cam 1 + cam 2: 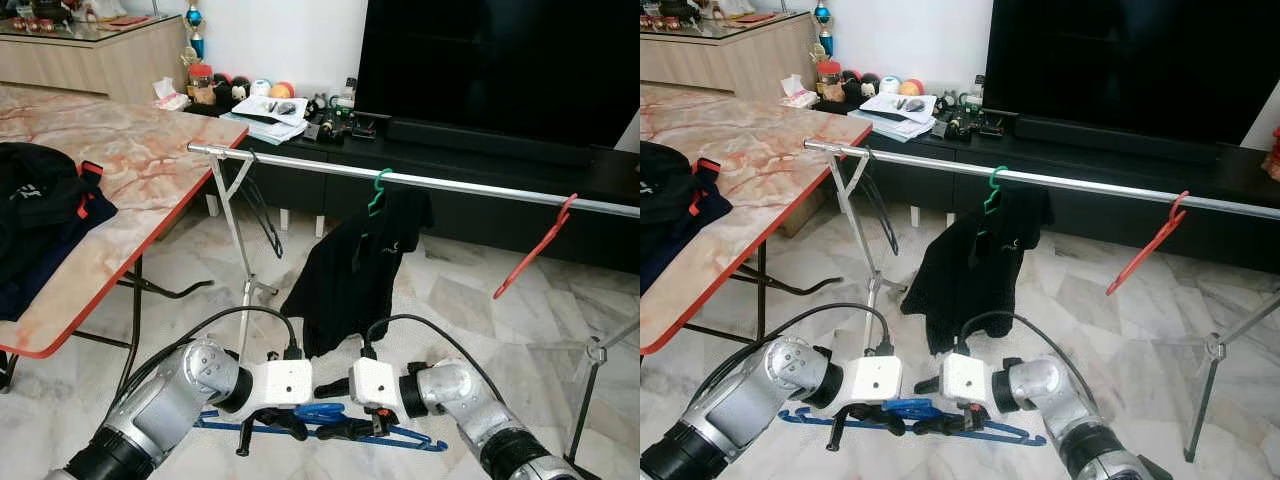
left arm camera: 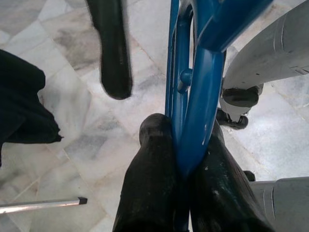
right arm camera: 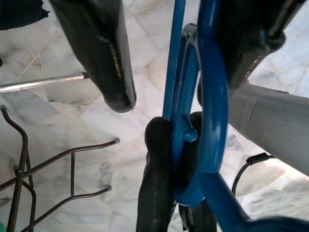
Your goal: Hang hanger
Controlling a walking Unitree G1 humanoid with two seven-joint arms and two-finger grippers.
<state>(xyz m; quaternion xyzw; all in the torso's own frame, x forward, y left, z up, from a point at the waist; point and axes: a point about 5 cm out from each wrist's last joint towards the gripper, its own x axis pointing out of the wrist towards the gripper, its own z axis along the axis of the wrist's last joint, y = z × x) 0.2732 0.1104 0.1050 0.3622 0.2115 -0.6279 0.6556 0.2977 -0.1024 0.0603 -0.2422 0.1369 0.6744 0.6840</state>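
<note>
- My left pincer sits low at 6 o'clock in the head view; in its wrist camera the two fingers are pinched tight around the blue hanger.
- My right pincer meets it from the other side. Both fingers close on the blue plastic, so I read it as clamping, not parted.
- The blue hanger hangs level between both pincers, above the marble floor and below the rail.
- On the silver rail I count three hangers: a black wire hanger at 10 o'clock, a green hanger carrying a black shirt, and a red hanger at 3 o'clock.
- One worktop at 9 o'clock holds dark clothing.
</note>
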